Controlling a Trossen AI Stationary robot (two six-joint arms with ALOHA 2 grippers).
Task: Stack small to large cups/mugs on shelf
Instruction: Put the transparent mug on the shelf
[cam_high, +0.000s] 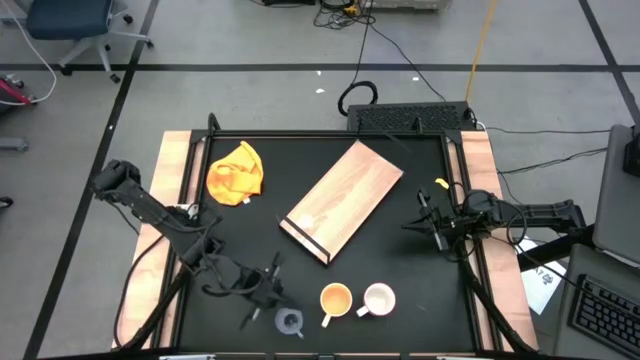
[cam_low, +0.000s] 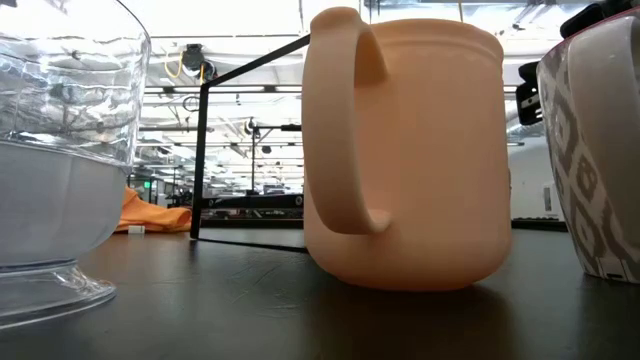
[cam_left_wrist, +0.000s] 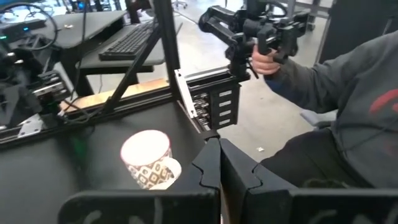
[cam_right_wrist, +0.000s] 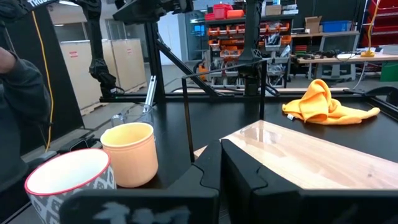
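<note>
Fingers pressed together, empty: the left gripper sits at the table's near edge, just left of the clear glass cup. To the glass's right stand the yellow-orange mug, handle pointing near-left, and the patterned white mug, its handle pointing toward the orange one. The right gripper, likewise closed on nothing, waits at the right. The light wood shelf lies mid-table, its long axis running near-left to far-right, dark strip nearest. A yellow cloth lies far left.

A crumpled yellow cloth lies on the black tabletop
</note>
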